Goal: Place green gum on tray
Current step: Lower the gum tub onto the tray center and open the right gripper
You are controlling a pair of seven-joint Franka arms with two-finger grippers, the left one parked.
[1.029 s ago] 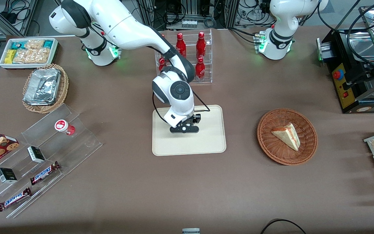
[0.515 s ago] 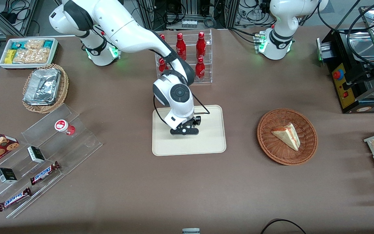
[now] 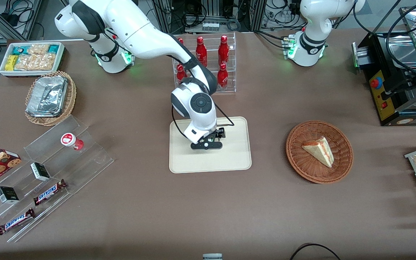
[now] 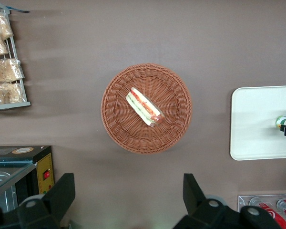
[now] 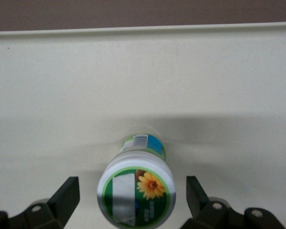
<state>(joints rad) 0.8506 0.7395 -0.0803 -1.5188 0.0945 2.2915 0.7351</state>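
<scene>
Green gum [image 5: 136, 191] stands upright on the tray [image 3: 233, 159] — my pincer [image 5: 133, 205] spread apart around it, fingers clear of the bottle. Release step looks done; next I lift straight up, not brushing the lid.

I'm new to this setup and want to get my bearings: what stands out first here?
The working arm's hand hangs low over the cream tray at mid-table, fingers open on either side of the green gum, which stands upright on the tray. Toward the parked arm's end sits a wicker basket holding a sandwich wedge.
</scene>
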